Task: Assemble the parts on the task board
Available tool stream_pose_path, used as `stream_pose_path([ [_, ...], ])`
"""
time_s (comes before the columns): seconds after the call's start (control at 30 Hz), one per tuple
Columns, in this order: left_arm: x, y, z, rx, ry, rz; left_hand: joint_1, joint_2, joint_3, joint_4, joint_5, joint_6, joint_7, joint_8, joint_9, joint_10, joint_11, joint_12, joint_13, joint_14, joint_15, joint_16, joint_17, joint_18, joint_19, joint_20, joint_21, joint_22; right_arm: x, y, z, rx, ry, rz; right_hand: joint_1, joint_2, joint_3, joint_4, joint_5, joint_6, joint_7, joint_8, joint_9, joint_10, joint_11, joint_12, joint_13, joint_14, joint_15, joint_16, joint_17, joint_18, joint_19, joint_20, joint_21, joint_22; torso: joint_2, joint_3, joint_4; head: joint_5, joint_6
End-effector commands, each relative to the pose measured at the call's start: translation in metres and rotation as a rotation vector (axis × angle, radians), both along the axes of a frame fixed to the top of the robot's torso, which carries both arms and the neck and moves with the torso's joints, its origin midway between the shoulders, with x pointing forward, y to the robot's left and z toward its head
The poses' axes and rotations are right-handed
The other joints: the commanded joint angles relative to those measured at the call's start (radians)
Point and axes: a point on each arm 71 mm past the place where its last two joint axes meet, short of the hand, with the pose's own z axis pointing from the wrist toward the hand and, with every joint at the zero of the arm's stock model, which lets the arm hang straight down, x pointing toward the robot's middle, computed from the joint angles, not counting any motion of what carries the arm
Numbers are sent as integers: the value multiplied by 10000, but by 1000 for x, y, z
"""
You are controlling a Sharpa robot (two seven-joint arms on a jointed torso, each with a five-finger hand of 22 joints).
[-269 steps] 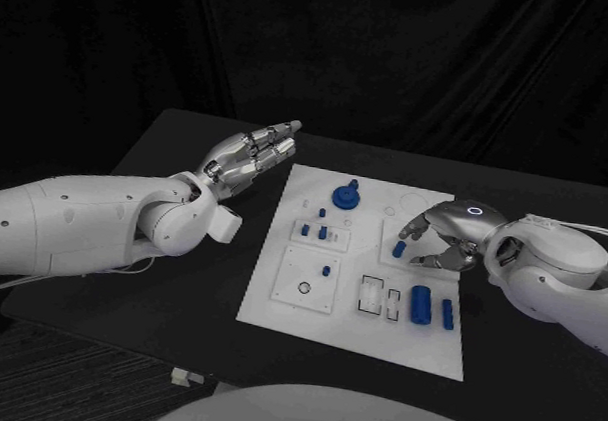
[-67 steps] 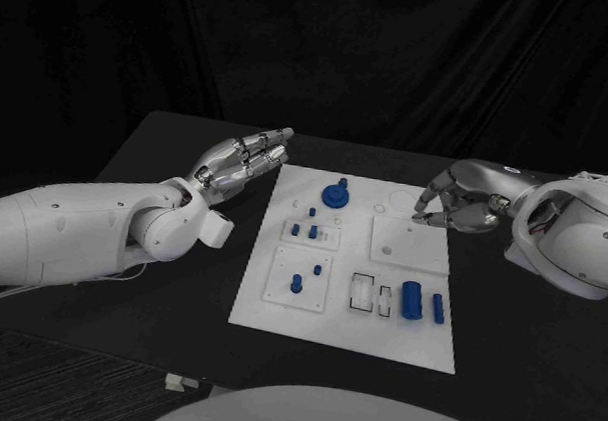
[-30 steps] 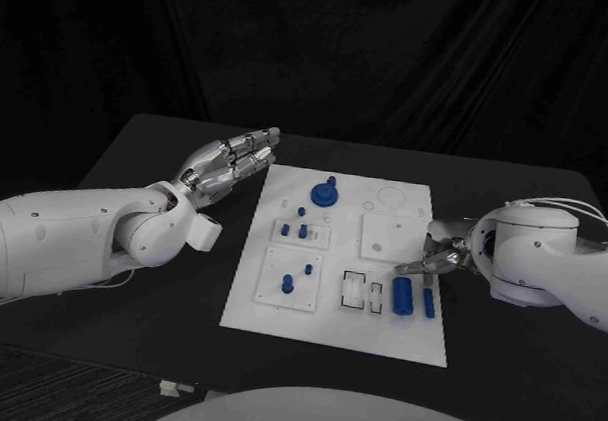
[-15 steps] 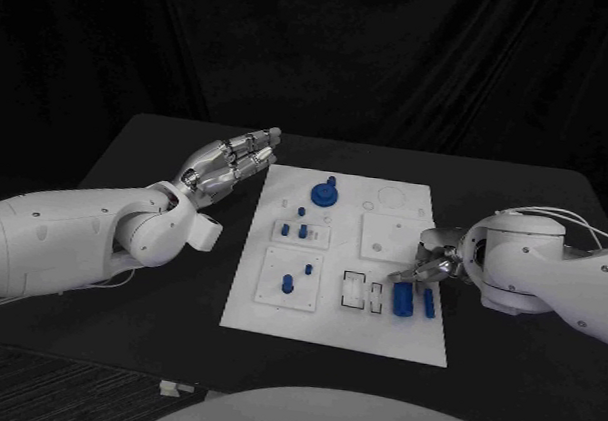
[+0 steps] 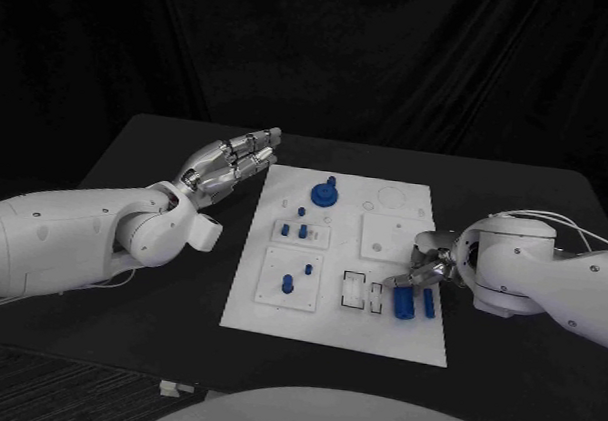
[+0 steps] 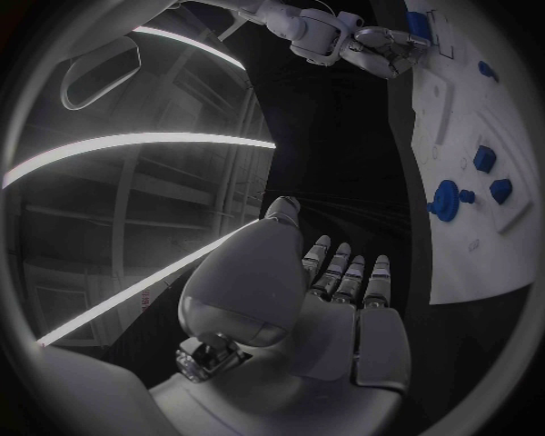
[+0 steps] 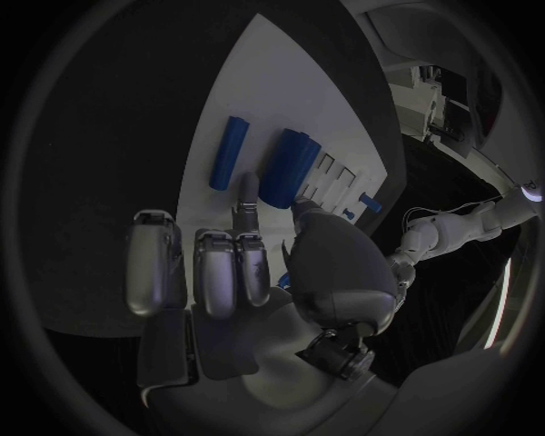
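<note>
The white task board (image 5: pixel 337 319) lies mid-table. Two blue cylinders lie at its near right: a thick one (image 5: pixel 404 303) (image 7: pixel 290 163) and a thin one (image 5: pixel 429 303) (image 7: pixel 227 153). My right hand (image 5: pixel 426 266) (image 7: pixel 244 263) hovers just above them. One finger points at the board between the two, and the others are curled. Nothing is pinched between thumb and curled fingers. My left hand (image 5: pixel 229 163) (image 6: pixel 341 282) is held up flat, fingers straight and empty, off the board's far left corner.
A blue knobbed part (image 5: pixel 325 190) (image 6: pixel 446 200) stands at the board's far end. Small blue pegs (image 5: pixel 295 232) stand in a left-side plate, and another peg (image 5: pixel 293 282) in the plate below. Empty rectangular slots (image 5: pixel 364 292) lie beside the thick cylinder. Black table surrounds the board.
My right hand came from the board's far right corner to its near right and has risen a little. The left hand has not moved.
</note>
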Motion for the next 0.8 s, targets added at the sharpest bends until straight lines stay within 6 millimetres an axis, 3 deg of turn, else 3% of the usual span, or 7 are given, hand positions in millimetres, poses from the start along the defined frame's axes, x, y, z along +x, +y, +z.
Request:
stream_pose_path([
  [0.03, -2, 0, 11, -924, -1302, -5, 80, 29, 40, -3, 32, 21, 12, 55, 14, -15, 66, 64, 14, 11, 72, 55, 15, -50, 23, 48, 33, 11, -1, -1, -3, 221, 257, -427, 283, -20, 122, -163, 883, -155, 2, -81, 246, 1028, 41, 24, 2632, 1039, 26, 25, 2632, 39, 241, 5, -79, 1957, 2, -1, 0, 26, -1],
  [0.1, -2, 0, 11, -920, -1291, -9, 85, 30, 46, -6, 31, 45, 39, 61, 17, -16, 69, 70, 13, 10, 79, 55, 15, -59, 25, 47, 33, 12, -2, -2, -5, 499, 545, -684, 420, -36, 246, -267, 1595, -228, 3, -120, 411, 1028, 44, 24, 2632, 1039, 24, 25, 2632, 44, 235, 6, -108, 1949, -3, -1, 1, 45, -1],
  [0.17, -2, 0, 11, -918, -1285, -10, 85, 30, 46, -6, 31, 45, 39, 61, 18, -16, 69, 70, 13, 10, 80, 55, 15, -59, 25, 47, 33, 12, -3, -3, -5, 690, 703, -865, 484, -57, 330, -333, 1885, -252, -4, -139, 526, 1028, 38, 24, 2632, 1039, 23, 25, 2632, 47, 233, 6, -126, 1945, -5, -2, 4, 53, -1],
  [0.23, -2, 0, 11, -912, -1278, -7, 90, 30, 53, -9, 31, 85, 71, 70, 23, -18, 69, 73, 12, 10, 89, 60, 16, -69, 27, 45, 35, 14, -3, -4, -6, 897, 843, -1075, 746, -132, 642, -579, 3119, -263, -65, -104, 803, 1028, -11, 24, 2632, 1039, -22, 25, 2632, 60, 218, -27, -180, 1931, -2, -4, 5, 65, -1],
  [0.27, -2, 0, 10, -909, -1274, -6, 90, 30, 53, -9, 31, 85, 71, 70, 23, -18, 69, 73, 12, 10, 89, 60, 16, -69, 27, 45, 35, 14, -3, -5, -6, 1002, 904, -1187, 747, -148, 707, -605, 3282, -271, -72, -97, 875, 1028, -21, 24, 2632, 1039, -27, 25, 2632, 62, 213, -33, -196, 1927, 1, -3, 7, 62, -1],
  [0.47, -2, 1, 10, -894, -1268, 9, 92, 30, 55, -11, 31, 95, 82, 73, 24, -18, 68, 75, 12, 10, 91, 62, 16, -71, 28, 45, 35, 15, -5, -10, -5, 1412, 1009, -1672, 693, -227, 963, -702, 3668, -343, -79, -112, 1141, 1028, -35, 24, 2632, 1039, -42, 25, 2632, 140, 81, -48, -580, 1812, -2, -4, 8, 76, -1],
  [0.8, -2, 1, 10, -893, -1251, -6, 95, 29, 57, -13, 31, 107, 95, 76, 26, -19, 67, 78, 12, 10, 93, 65, 16, -75, 29, 45, 36, 16, -4, -17, 8, 2155, 1083, -2394, 583, -246, 1024, -675, 3690, -372, -60, -149, 1202, 1028, -25, 24, 2632, 1039, -39, 25, 2632, 112, 126, -49, -469, 1846, -8, -2, 4, 97, -1],
])
